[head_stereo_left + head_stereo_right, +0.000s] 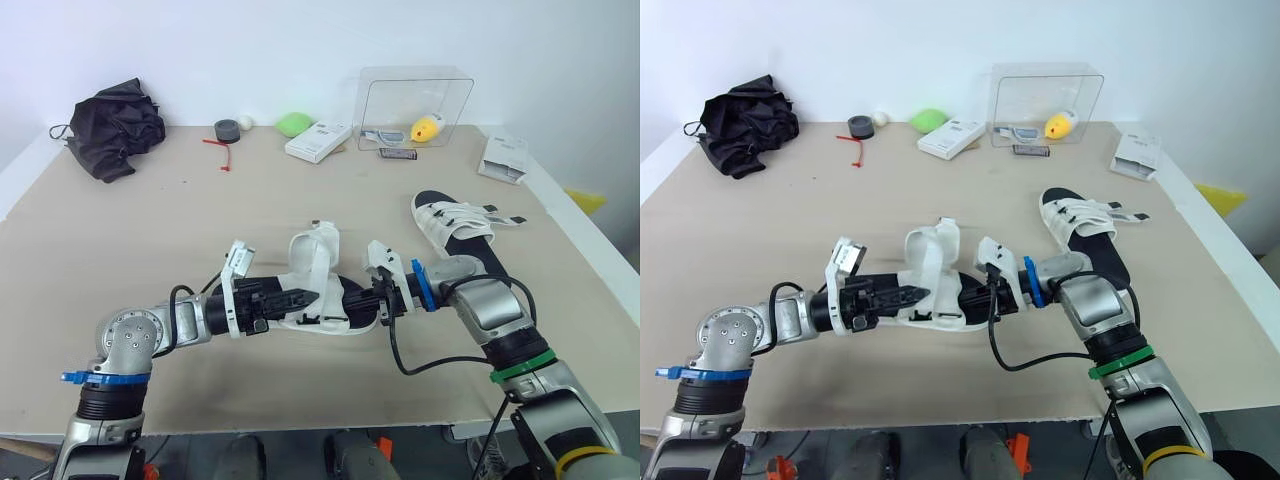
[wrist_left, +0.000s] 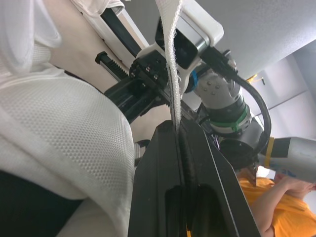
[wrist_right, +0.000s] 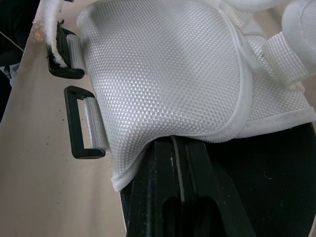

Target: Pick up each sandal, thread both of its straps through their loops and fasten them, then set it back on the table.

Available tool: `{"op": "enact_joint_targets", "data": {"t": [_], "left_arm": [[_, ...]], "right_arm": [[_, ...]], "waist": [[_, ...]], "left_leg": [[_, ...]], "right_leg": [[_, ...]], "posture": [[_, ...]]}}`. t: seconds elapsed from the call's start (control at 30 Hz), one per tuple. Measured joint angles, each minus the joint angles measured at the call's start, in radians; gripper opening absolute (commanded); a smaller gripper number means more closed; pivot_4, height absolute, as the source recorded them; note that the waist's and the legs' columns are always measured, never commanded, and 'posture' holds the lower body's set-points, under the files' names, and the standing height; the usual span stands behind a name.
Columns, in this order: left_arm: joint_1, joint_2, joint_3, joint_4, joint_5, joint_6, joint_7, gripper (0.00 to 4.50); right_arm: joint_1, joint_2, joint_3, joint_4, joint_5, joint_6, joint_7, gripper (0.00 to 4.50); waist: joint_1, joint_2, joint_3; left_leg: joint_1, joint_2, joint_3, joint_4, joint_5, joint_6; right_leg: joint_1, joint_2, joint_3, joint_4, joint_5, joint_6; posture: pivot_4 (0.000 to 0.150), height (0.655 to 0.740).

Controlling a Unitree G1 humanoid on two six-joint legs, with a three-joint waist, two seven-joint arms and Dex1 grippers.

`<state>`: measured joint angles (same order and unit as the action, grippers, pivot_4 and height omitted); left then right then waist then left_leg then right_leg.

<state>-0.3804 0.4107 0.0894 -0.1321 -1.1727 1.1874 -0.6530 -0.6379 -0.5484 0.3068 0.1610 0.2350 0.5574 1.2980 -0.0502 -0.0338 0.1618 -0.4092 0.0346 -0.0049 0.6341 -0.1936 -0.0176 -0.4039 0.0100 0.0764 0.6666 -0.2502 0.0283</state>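
A white-strapped sandal with a black sole (image 1: 325, 290) is held between both grippers near the table's front. My left gripper (image 1: 300, 297) is shut on a thin white strap (image 2: 173, 64), pinched at its fingertips. From the other side, my right gripper (image 1: 373, 305) is shut on the edge of the sandal's white mesh upper (image 3: 168, 74). Two black loops (image 3: 84, 123) hang at that upper's side, one with a white strap through it, the other empty. The sandal's other strap stands up loose (image 1: 318, 250). A second sandal (image 1: 460, 228) lies flat on the table to the back right, its straps lying across it.
A black cloth bundle (image 1: 115, 125) sits at the back left. Along the back edge are a tape roll (image 1: 227, 129), a green object (image 1: 293, 123), a white box (image 1: 318, 141), a clear case (image 1: 415, 105) and a white packet (image 1: 503, 157). A person in orange (image 2: 276, 207) is beyond the table.
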Motion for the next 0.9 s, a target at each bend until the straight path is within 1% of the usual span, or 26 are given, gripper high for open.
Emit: {"op": "enact_joint_targets", "data": {"t": [0.17, 0.43, 0.63, 0.77, 0.8, 0.83, 0.87, 0.9], "left_arm": [[0.020, 0.020, -0.018, 0.004, 0.070, -0.053, -0.042, 0.04], [0.063, 0.027, -0.053, -0.008, 0.163, -0.182, -0.162, 0.04], [0.113, 0.082, -0.119, -0.074, 0.265, -0.300, -0.275, 0.04], [0.133, 0.162, -0.188, -0.112, 0.374, -0.416, -0.371, 0.04], [0.133, 0.167, -0.195, -0.115, 0.389, -0.432, -0.383, 0.30], [0.133, 0.171, -0.204, -0.115, 0.408, -0.451, -0.394, 0.45], [0.133, 0.182, -0.215, -0.114, 0.425, -0.465, -0.410, 0.75], [0.133, 0.193, -0.221, -0.113, 0.436, -0.478, -0.425, 1.29]], "right_arm": [[0.000, 0.002, -0.001, -0.001, 0.000, 0.001, 0.002, 0.00], [0.000, 0.004, -0.005, -0.003, 0.001, 0.008, 0.003, 0.00], [0.000, 0.005, -0.005, -0.005, 0.005, 0.009, 0.005, 0.00], [-0.003, 0.013, -0.003, -0.005, 0.006, 0.009, 0.008, 0.00], [-0.004, 0.014, -0.002, -0.005, 0.007, 0.009, 0.008, 0.00], [-0.005, 0.015, 0.000, -0.005, 0.007, 0.009, 0.009, 0.00], [-0.006, 0.015, 0.000, -0.004, 0.007, 0.009, 0.010, 0.00], [-0.006, 0.015, 0.000, -0.004, 0.008, 0.009, 0.012, 0.00]], "waist": [[0.000, 0.000, 0.000], [0.000, 0.000, 0.000], [0.000, 0.000, 0.000], [-0.001, 0.000, 0.000], [-0.001, 0.000, 0.000], [-0.001, 0.000, 0.000], [-0.001, 0.000, 0.000], [-0.001, 0.000, 0.000]], "left_leg": [[0.000, 0.001, 0.000, -0.001, 0.000, 0.000], [0.000, 0.002, 0.001, -0.002, 0.000, -0.001], [0.001, 0.003, 0.001, -0.004, -0.001, -0.001], [0.002, 0.004, 0.002, -0.008, -0.001, -0.002], [0.003, 0.004, 0.002, -0.009, -0.001, -0.002], [0.003, 0.004, 0.002, -0.010, -0.001, -0.002], [0.003, 0.004, 0.002, -0.011, -0.001, -0.002], [0.003, 0.004, 0.001, -0.012, -0.001, -0.002]], "right_leg": [[0.000, 0.001, 0.000, 0.000, -0.001, -0.001], [-0.001, 0.001, 0.000, 0.000, -0.001, -0.002], [-0.002, 0.002, 0.000, 0.000, -0.002, -0.004], [-0.002, 0.002, 0.000, 0.000, -0.004, -0.006], [-0.002, 0.002, 0.000, 0.000, -0.004, -0.007], [-0.002, 0.002, 0.000, 0.000, -0.005, -0.007], [-0.002, 0.003, 0.000, 0.000, -0.006, -0.007], [-0.002, 0.003, 0.000, 0.000, -0.006, -0.008]], "posture": [[0.150, 0.7400], [0.150, 0.7400], [0.150, 0.7400], [0.150, 0.7400], [0.150, 0.7400], [0.150, 0.7400], [0.150, 0.7400], [0.150, 0.7400]]}}
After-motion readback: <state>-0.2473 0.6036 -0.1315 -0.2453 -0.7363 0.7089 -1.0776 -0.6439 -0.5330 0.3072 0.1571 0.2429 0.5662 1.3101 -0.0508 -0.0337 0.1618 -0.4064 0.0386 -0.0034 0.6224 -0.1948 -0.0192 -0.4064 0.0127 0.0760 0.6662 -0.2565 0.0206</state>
